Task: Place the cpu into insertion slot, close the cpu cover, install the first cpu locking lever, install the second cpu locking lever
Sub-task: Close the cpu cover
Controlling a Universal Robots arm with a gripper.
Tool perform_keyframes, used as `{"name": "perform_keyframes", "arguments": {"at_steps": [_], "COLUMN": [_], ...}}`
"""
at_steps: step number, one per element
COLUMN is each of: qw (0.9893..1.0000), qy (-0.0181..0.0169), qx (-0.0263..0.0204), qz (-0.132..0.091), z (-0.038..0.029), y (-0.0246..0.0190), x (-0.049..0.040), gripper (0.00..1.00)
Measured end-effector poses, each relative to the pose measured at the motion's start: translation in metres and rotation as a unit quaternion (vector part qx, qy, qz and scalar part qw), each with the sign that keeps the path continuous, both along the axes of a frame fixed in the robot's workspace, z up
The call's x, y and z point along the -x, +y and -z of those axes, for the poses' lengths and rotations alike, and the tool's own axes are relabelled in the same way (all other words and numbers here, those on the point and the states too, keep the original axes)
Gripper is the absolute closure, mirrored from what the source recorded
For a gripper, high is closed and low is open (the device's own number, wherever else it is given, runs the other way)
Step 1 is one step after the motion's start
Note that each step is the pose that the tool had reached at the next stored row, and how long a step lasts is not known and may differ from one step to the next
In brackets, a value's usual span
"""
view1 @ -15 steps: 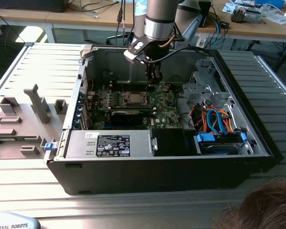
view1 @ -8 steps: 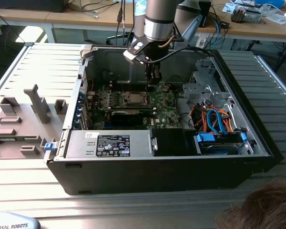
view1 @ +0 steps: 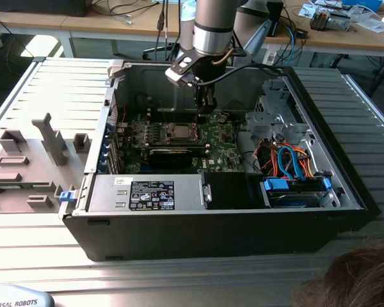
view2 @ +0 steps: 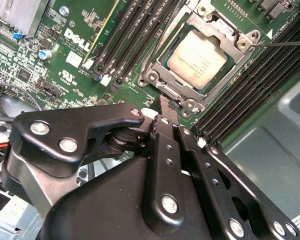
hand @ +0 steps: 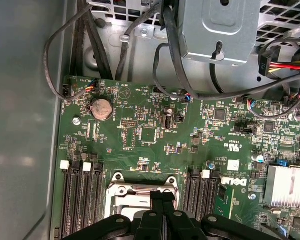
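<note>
Table (view1: 51,83) | second wrist view: cpu (view2: 197,59) inside cpu cover (view2: 216,26) | hand (view2: 166,104) closed

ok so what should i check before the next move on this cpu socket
1. cpu seated flat in the insertion slot: ok.
2. cpu cover lying down around the chip: ok, it looks closed in the second wrist view.
3. Locking levers latched: cannot tell; one thin lever rod sticks out past the socket corner.
4. end effector shut with nothing between its fingers: ok.
5. end effector clear of the motherboard: cannot tell; it hangs just beside the socket edge.
</note>
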State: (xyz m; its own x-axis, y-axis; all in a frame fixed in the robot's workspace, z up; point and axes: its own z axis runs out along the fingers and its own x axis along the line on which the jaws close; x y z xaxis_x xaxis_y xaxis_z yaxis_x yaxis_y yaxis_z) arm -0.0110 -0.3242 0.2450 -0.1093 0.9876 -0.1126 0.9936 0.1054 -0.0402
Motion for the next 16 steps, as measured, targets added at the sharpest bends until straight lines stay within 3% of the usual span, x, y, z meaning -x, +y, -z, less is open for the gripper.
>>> {"name": "perform_keyframes", "arguments": {"at_steps": [16], "qw": [1.0000], "qy": [0.0000], "qx": [0.0008], "qz": [0.000], "z": [0.0016], "y": [0.0000], "x": [0.0004], "gripper": [0.89]}}
